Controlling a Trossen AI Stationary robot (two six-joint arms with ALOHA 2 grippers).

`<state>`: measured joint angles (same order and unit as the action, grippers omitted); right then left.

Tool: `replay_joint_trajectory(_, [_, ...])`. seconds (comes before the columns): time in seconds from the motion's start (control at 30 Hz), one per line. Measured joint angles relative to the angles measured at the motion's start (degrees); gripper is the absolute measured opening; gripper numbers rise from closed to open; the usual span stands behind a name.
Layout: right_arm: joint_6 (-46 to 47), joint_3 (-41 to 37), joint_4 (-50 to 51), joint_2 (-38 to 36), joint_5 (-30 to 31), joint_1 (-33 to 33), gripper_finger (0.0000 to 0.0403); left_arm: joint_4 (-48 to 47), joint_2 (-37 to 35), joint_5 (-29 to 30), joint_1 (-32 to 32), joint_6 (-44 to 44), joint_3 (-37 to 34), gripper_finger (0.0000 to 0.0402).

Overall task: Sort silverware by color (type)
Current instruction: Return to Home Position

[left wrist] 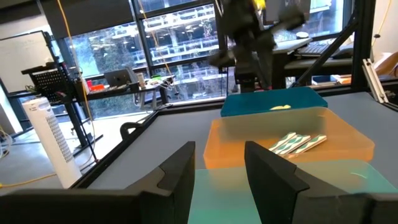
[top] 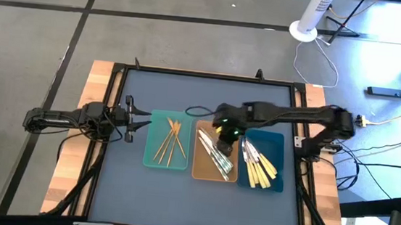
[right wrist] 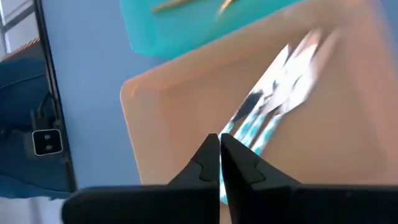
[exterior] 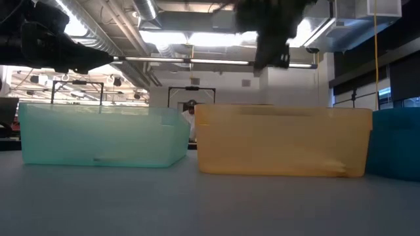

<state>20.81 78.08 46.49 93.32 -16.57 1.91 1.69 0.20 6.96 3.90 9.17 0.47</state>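
Three trays stand side by side mid-table. The teal tray (top: 150, 160) holds slim gold silverware (top: 171, 140). In the tan tray (top: 199, 172) lie silver pieces (top: 217, 158) with teal-patterned handles, also in the right wrist view (right wrist: 273, 99). The dark-blue tray (top: 279, 141) holds yellow-handled pieces (top: 261, 169). My right gripper (top: 222, 133) (right wrist: 219, 152) hangs above the tan tray's far end, pointing steeply down. It is shut, with nothing seen between its fingers. My left gripper (top: 141, 121) (left wrist: 217, 163) waits open and level at the table's left, short of the teal tray.
A dark cable loop (top: 197, 112) hangs from my right arm. The blue mat (top: 178, 205) is bordered by a black frame (top: 204, 75). In the low view the teal tray (exterior: 98, 134), tan tray (exterior: 282, 141) and blue tray (exterior: 397, 141) stand in a row.
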Motion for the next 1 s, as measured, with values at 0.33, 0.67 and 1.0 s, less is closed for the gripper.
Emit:
replay_joint_trajectory(0.33, [-15.9,-3.1,1.2,-18.0,8.4,0.0,0.0005,0.0,0.0,0.0,0.0,0.0,0.0,0.0133])
replay_joint_trajectory(0.67, [-18.0,-23.6,-10.4,-35.7,12.0,0.0,0.0005,0.0,0.0,0.0,0.0,0.0,0.0,0.0133])
replay_joint_trajectory(1.0, [-15.8,-46.8,-30.6,-52.9,12.1,0.0,0.0005,0.0,0.0,0.0,0.0,0.0,0.0,0.0133])
